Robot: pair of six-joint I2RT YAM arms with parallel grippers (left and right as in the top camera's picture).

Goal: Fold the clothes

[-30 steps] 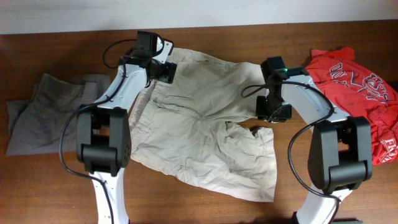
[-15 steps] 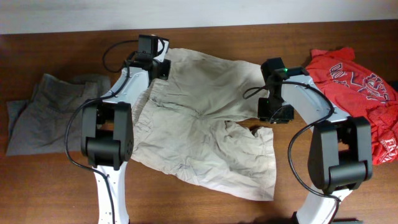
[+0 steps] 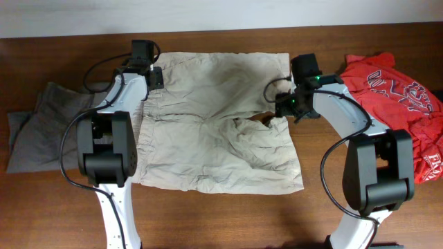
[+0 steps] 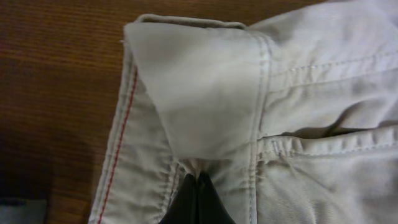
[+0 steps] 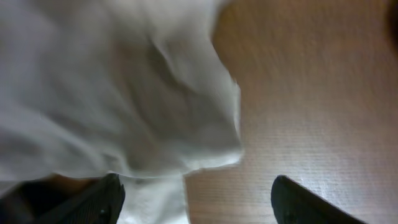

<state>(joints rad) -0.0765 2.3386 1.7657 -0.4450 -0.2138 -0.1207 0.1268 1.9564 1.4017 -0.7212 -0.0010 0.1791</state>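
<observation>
The clothes, a pair of pale beige shorts point(image 3: 214, 138), lie spread flat across the middle of the wooden table point(image 3: 228, 221). At their far left corner my left gripper point(image 3: 154, 73) is shut on them. In the left wrist view the black fingertips point(image 4: 198, 200) pinch a fold of the shorts point(image 4: 298, 93) just below the turned-over waistband corner. My right gripper point(image 3: 281, 106) is at the shorts' right edge. In the blurred right wrist view it point(image 5: 196, 200) is open, its fingers point(image 5: 93, 200) wide apart over the loose edge of the shorts point(image 5: 124, 93) and bare wood.
Darker grey-olive shorts point(image 3: 48, 124) lie crumpled at the table's left end. A red T-shirt with white lettering point(image 3: 401, 97) lies at the right end, close behind the right arm. The pale wall edge runs along the far side of the table.
My left gripper moved left, still open, and then shut on the waistband corner. My right gripper opened, let go of the cloth and moved slightly toward the far side.
</observation>
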